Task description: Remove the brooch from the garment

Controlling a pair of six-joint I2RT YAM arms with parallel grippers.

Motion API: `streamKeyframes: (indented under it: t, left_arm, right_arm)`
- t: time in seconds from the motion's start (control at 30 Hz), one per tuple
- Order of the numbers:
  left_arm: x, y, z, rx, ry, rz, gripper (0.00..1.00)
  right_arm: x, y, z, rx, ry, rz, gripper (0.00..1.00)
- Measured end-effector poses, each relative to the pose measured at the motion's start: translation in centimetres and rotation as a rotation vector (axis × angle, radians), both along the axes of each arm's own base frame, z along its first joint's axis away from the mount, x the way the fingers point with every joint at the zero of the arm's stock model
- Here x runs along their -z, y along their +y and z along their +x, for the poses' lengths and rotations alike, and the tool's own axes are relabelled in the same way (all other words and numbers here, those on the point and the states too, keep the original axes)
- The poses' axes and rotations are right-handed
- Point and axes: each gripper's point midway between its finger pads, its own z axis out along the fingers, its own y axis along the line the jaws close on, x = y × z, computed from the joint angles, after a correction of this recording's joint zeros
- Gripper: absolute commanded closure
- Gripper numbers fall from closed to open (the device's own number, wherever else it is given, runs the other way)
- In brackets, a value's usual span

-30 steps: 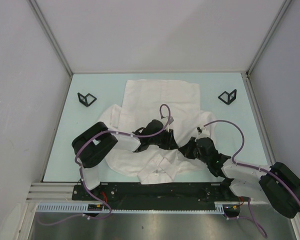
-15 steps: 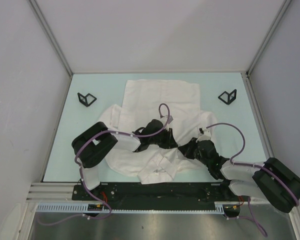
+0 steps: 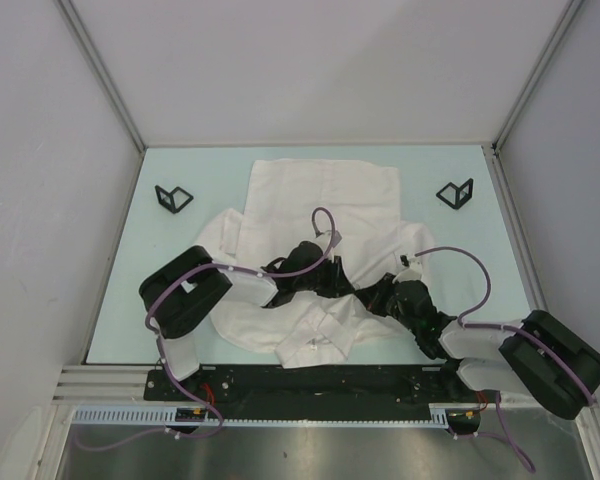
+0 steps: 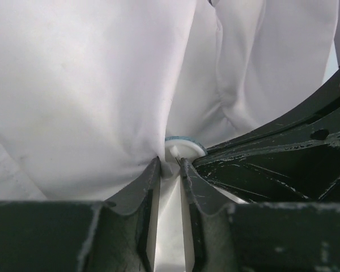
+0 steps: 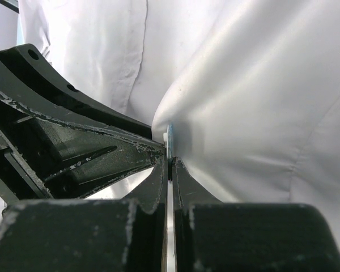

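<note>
my right gripper clamps the brooch rim; my left gripper is closing on garment beside it. advise separating straight, slowly.

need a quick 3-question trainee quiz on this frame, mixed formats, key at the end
1. True or false: the right gripper is open, clear of the brooch.
2. What sits between the left gripper fingers? A) shirt fabric B) a cable C) nothing
3. How many black brackets stand on the table beyond the shirt?
Key: 1 false, it is shut on the brooch's edge; 2 A; 3 two.
</note>
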Motion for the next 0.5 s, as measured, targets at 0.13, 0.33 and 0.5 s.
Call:
streamKeyframes:
  t: [0.13,0.33,0.5]
  left_arm:
    - [-0.6,-0.1,0.1,-0.013,0.004,-0.027,0.83]
    - [-1.2,-0.4,0.1,-0.018,0.008,-0.054,0.67]
    - [-0.8,0.3,0.2,-0.039,0.025,-0.055,0.58]
  right_arm:
    - [-0.6,-0.2,-0.2,0.008,-0.014,0.021,1.00]
    - [-1.1,-0.6,-0.5,0.024,-0.033,0.050,1.00]
    - [-1.2,-0.6,-0.6,0.020,-0.037,0.066,1.00]
